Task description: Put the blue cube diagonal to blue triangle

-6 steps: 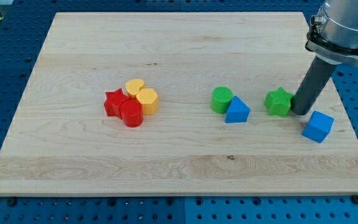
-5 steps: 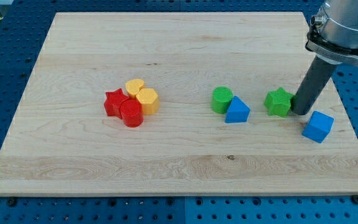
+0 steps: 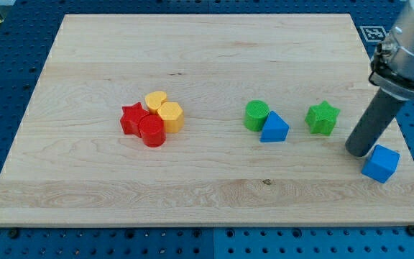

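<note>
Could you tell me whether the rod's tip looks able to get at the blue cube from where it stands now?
Probably yes. My tip sits right beside the blue cube, on its upper-left side in the view, with no other block between them. The green star block stands apart, further toward the view's top-left.

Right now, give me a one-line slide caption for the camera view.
My tip touches the blue cube near the board's right edge, with the blue triangle and green star to its upper left.
</note>
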Controlling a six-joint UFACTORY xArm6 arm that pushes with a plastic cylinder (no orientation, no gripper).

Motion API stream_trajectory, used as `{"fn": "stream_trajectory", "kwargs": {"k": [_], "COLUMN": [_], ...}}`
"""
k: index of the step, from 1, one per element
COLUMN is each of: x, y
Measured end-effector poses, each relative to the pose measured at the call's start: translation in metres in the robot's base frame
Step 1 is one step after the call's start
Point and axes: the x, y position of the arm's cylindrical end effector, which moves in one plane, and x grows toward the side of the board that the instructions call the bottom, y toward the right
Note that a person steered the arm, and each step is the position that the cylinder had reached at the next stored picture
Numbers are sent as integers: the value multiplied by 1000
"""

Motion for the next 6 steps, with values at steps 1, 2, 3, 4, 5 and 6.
{"fn": "stream_trajectory", "kwargs": {"k": [1, 2, 3, 4, 5, 6], "x": [1, -3, -5, 6, 8, 9], "y": [0, 6, 24, 41, 43, 43]}}
